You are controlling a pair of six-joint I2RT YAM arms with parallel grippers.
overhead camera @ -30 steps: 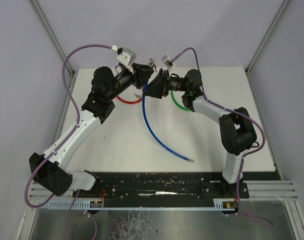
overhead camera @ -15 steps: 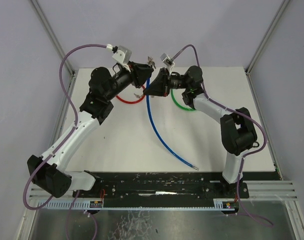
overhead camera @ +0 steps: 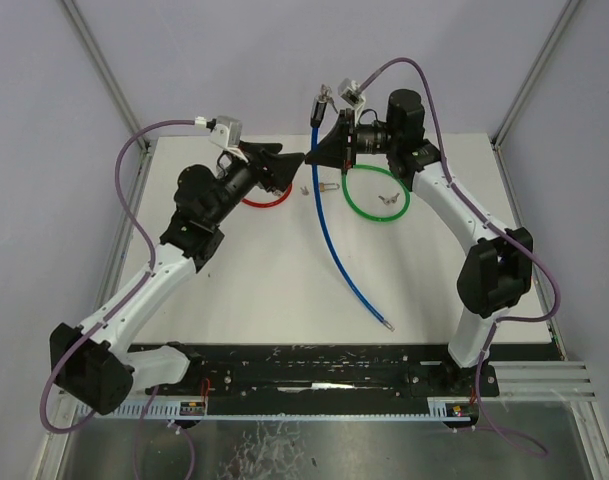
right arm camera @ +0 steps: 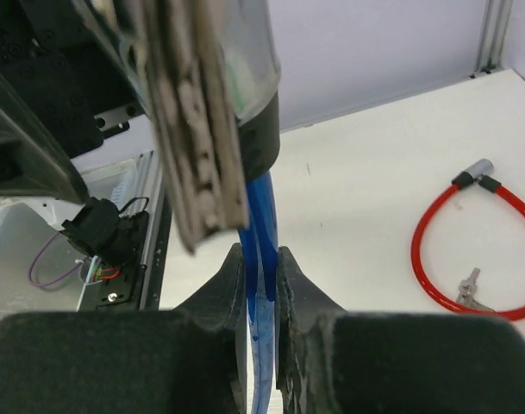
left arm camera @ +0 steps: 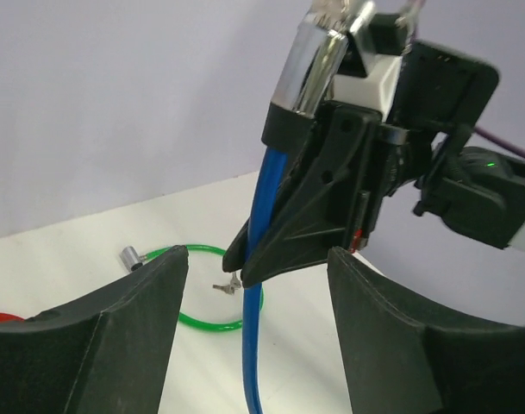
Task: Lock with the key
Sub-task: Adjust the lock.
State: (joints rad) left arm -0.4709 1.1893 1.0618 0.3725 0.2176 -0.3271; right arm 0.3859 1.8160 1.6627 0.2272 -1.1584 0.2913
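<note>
1. Blue cable lock [overhead camera: 330, 240] is the longest thing on the white table [overhead camera: 244, 270]. Its upper part is lifted off the surface at the far middle, and it trails down towards the near side, where its bare pin end [overhead camera: 387, 324] lies on the tabletop, well apart from the head.
2. Right gripper [right arm camera: 259, 263] is clamped on the blue cable just below the lock head, with the cable pinched between its two fingers [right arm camera: 223, 289].
3. Left gripper [left arm camera: 258, 259] faces it with its fingers spread apart and nothing between them; the blue cable hangs just beyond its tips.
4. Green cable lock [overhead camera: 377, 217] lies as a closed loop flat on the table, under the right arm.
5. Red cable lock [overhead camera: 264, 203] lies curved on the table, partly hidden under the left gripper.
6. Chrome lock head [left arm camera: 309, 60] of the blue cable stands upright above the right gripper; the glinting metal at its top may be a key, but the frame cuts it off.
7. Small keys [overhead camera: 389, 198] lie inside the green loop.
</note>
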